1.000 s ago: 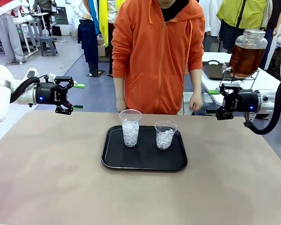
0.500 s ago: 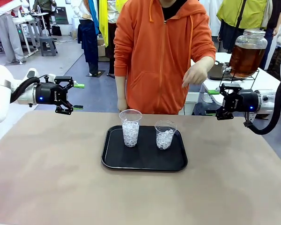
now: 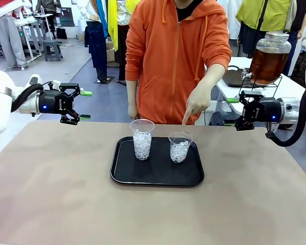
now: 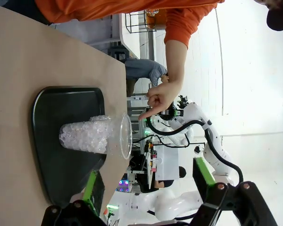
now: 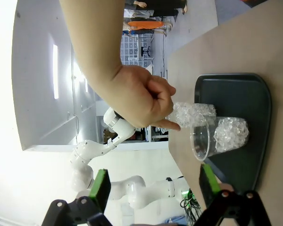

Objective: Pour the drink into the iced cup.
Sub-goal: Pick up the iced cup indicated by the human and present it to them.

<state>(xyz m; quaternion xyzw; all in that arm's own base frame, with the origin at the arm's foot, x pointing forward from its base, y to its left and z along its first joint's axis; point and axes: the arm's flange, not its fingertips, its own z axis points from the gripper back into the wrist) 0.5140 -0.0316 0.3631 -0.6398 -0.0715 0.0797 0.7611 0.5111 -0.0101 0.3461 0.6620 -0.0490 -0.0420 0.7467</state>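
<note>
Two clear cups of ice stand on a black tray (image 3: 158, 176): a taller one (image 3: 142, 139) on the left and a shorter one (image 3: 180, 147) on the right. A person's hand (image 3: 194, 107) points a finger down at the shorter cup (image 5: 221, 136). The drink, amber liquid in a lidded glass jar (image 3: 269, 57) with a spigot, stands on a wire stand at the far right. My left gripper (image 3: 85, 105) hovers open left of the tray above the table's far edge. My right gripper (image 3: 234, 112) hovers open to the right. Both point inward with nothing between their fingers.
The person in an orange hoodie (image 3: 173, 61) stands at the far side behind the tray. The tan table (image 3: 153, 214) is bare around the tray. A white side table (image 3: 275, 89) carries the jar stand and a dark tray.
The person's hand rose from the table's far edge, swung over and now points down at the shorter cup. Both arms and the cups have stayed still.
</note>
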